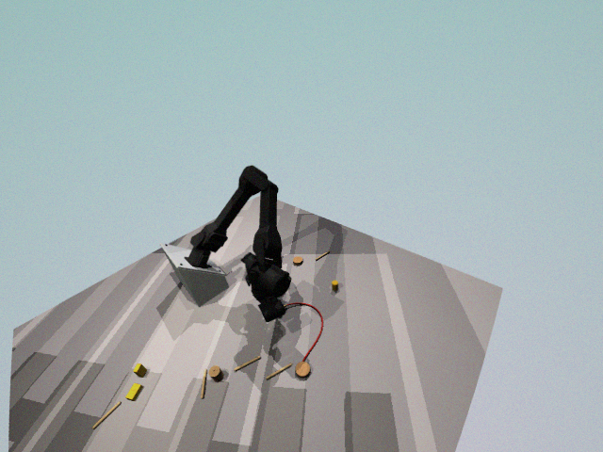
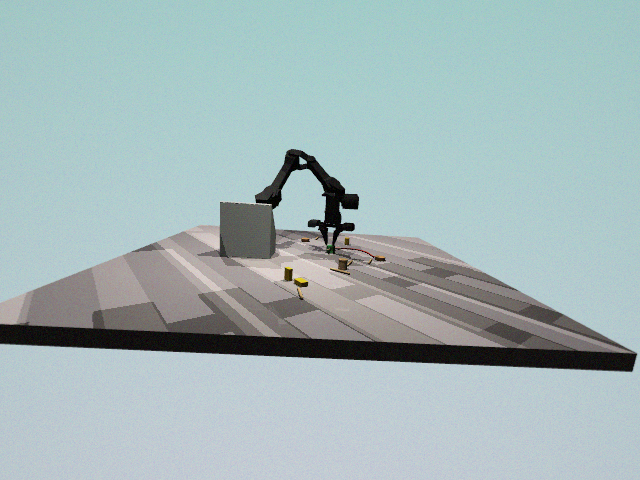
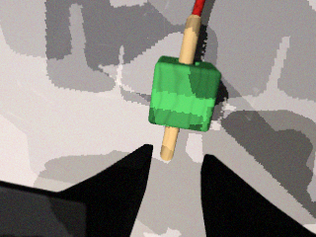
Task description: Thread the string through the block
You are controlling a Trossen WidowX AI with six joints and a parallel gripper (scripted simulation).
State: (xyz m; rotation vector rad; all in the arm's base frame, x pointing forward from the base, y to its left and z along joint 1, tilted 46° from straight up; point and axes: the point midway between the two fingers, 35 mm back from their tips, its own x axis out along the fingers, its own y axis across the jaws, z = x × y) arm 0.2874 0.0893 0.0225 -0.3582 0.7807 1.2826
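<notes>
- Green block (image 3: pixel 185 94) sitting on the surface (image 3: pixel 74 128), tan stick (image 3: pixel 169 141) poking through both sides, red string (image 3: pixel 198 7) trailing far.
- End effector (image 3: pixel 173 170) hovering near, partly open, gripping nothing.

A flat bench (image 2: pixel 155 289) with a dark edge fills the lower frame, its top patterned in grey stripes and blocks, light to dark. A pale grey box (image 2: pixel 247 229) stands on it. Behind is a plain teal backdrop, paler toward the bottom. Soft shadows fall across the stripes.

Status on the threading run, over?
Hand open, empty, above stick tip. Stick through green block, string not yet pulled through. Nothing in the way.
</notes>
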